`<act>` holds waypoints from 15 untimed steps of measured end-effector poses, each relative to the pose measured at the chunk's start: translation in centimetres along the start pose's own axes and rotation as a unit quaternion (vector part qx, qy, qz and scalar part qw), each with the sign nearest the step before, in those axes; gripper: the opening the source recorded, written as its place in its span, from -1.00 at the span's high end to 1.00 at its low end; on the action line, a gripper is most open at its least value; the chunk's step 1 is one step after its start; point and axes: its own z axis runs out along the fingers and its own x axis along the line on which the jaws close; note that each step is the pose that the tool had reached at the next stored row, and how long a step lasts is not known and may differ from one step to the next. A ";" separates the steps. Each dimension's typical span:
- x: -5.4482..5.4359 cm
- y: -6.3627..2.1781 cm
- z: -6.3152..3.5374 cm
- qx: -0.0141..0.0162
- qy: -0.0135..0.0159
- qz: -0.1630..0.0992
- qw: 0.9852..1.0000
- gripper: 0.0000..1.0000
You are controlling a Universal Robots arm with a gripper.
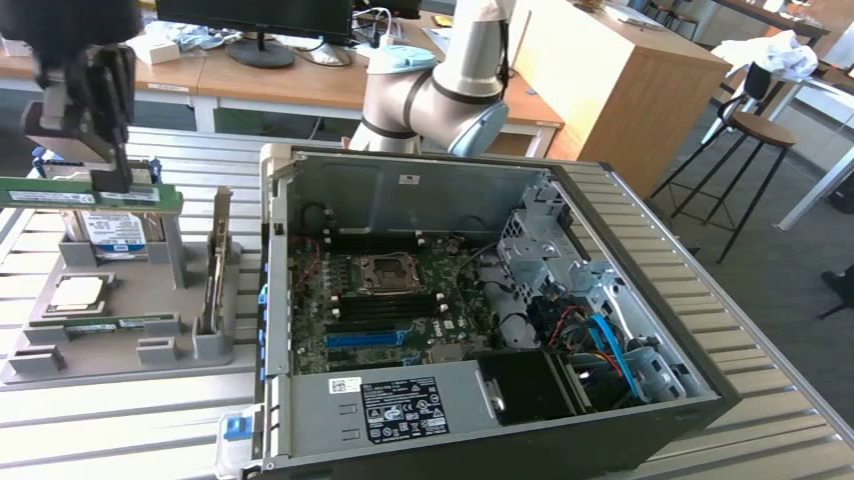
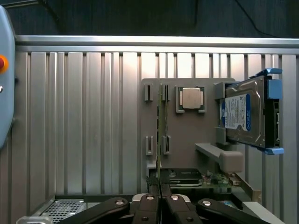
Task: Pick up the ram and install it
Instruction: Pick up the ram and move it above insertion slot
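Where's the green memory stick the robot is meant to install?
The ram is at the exterior view's left, clamped in the gripper, over the grey parts holder, close to the hard drive.

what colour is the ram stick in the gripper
The ram is green, best seen in the exterior view.
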 end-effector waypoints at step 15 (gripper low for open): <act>-0.1 -3.58 -0.09 0.000 0.000 0.000 1.000 0.77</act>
